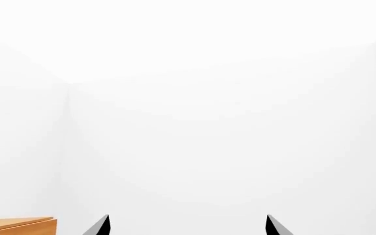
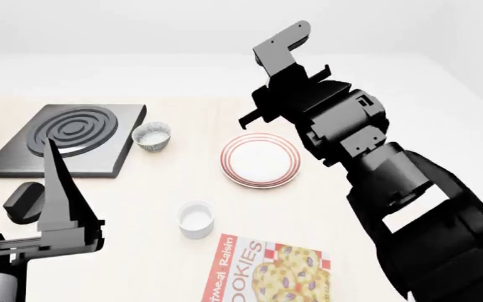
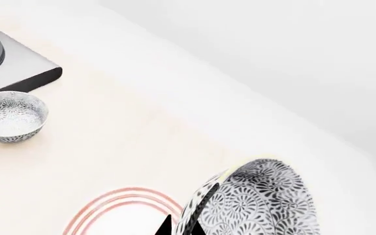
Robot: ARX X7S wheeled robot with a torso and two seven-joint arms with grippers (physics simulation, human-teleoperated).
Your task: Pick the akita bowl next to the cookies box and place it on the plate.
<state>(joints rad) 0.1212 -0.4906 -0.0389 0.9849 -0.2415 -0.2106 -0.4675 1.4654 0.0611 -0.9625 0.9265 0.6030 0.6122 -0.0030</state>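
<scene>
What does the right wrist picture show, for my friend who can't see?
The right gripper holds a tilted speckled akita bowl by its rim, above the red-ringed plate. A second matching bowl sits farther off on the pale table, near a dark stove's corner.

The akita bowl (image 3: 260, 200) is grey-and-white with fine floral speckling; the plate (image 2: 260, 160) white with thin red rings; the cookies box (image 2: 266, 270) red, white-lettered; the worktop (image 2: 141, 207) pale cream.

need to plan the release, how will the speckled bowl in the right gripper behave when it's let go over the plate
The akita bowl hangs tilted, pinched at its rim by the right gripper, so it may rock or roll. It looks rigid and glazed, so probably slippery. The plate is shallow and won't stop it.
</scene>
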